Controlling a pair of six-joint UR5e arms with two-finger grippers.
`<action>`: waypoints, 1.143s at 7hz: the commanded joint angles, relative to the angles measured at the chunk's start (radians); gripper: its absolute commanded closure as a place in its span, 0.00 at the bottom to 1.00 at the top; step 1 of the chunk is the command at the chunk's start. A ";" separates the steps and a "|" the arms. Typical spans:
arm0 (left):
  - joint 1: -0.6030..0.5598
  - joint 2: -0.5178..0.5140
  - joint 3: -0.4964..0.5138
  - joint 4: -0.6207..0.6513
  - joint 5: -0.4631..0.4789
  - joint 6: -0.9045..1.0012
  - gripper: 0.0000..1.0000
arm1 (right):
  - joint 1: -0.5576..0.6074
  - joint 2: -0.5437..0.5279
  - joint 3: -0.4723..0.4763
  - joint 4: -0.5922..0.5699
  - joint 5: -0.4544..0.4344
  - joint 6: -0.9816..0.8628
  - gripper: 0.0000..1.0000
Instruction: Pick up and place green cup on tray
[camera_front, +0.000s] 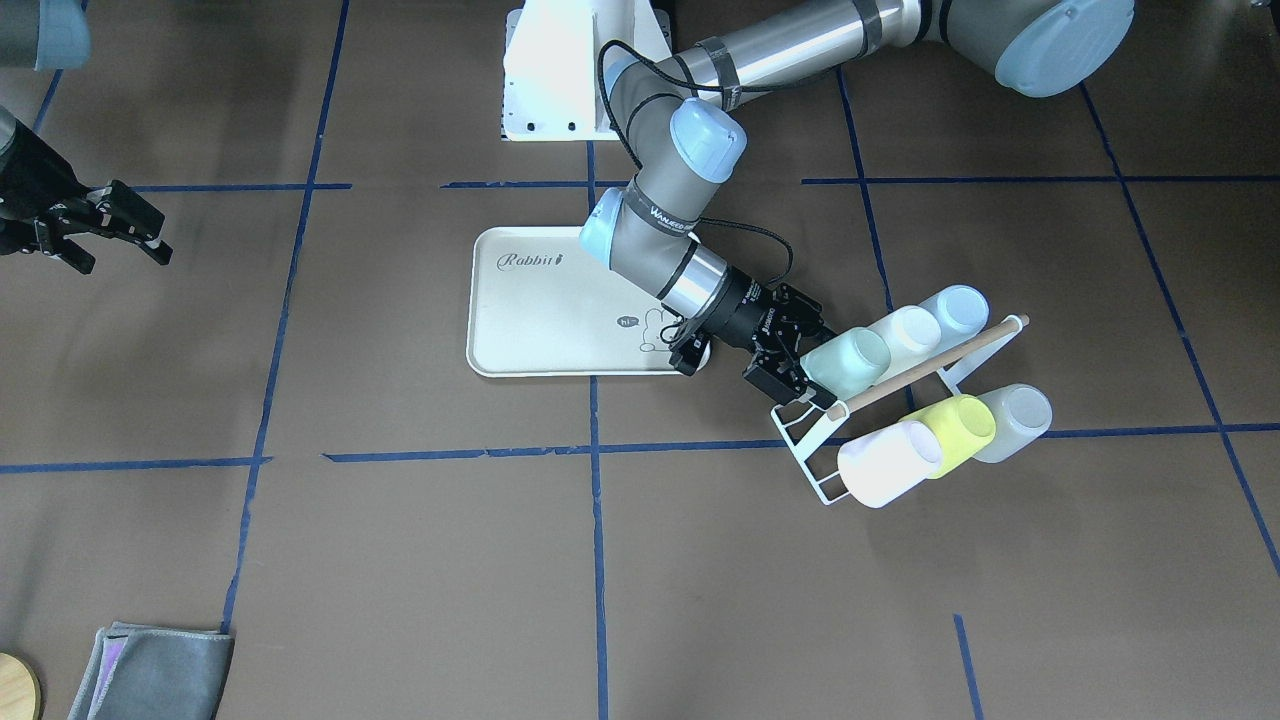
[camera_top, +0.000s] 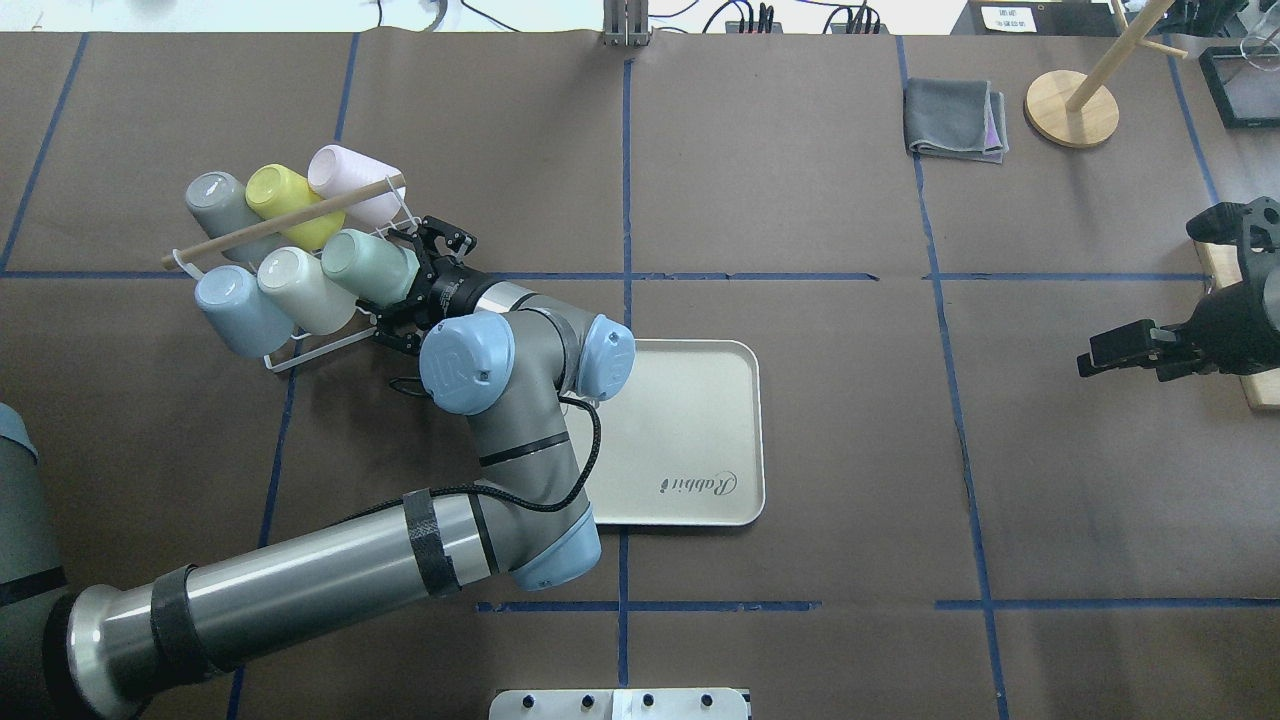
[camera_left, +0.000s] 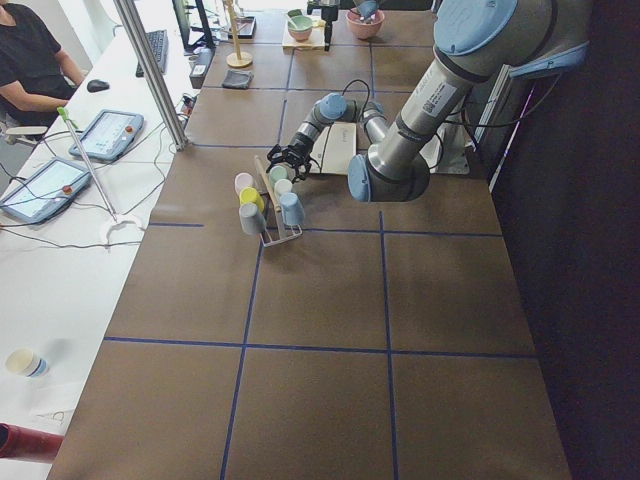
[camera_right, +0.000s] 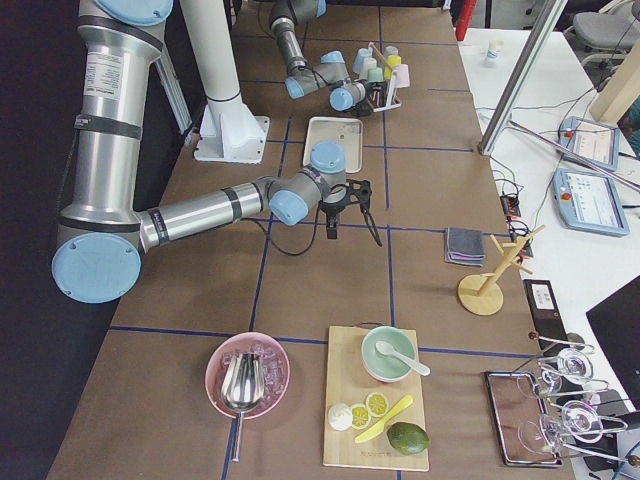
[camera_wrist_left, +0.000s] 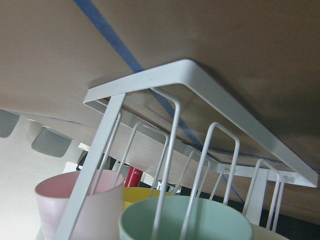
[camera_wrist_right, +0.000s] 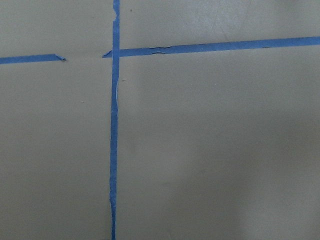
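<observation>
Closest to the left wrist camera, the white wire rack (camera_wrist_left: 200, 80) is seen with the green cup (camera_wrist_left: 220, 220) slung on its prongs, mouth turned toward the lens, a pink cup (camera_wrist_left: 55, 210) just beside it. At that mouth the left tool (camera_top: 405, 287) is held with its jaws spread wide to either side of the cup's rim end, and whether they touch it cannot be told. The tray (camera_top: 700, 420) is set on the worktop (camera_top: 850, 450) near the rack, partly under the left arm, while the right tool (camera_front: 120, 255) is held well apart with its jaws parted.
</observation>
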 joint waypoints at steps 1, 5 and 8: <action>0.000 0.001 -0.004 0.000 0.000 -0.001 0.33 | 0.000 0.000 0.000 0.003 0.000 0.000 0.00; -0.034 0.014 -0.086 -0.006 0.015 0.095 0.67 | 0.000 0.001 0.000 0.004 0.000 0.002 0.00; -0.041 0.062 -0.218 0.065 0.028 0.137 0.67 | -0.002 0.001 -0.001 0.004 0.000 0.003 0.00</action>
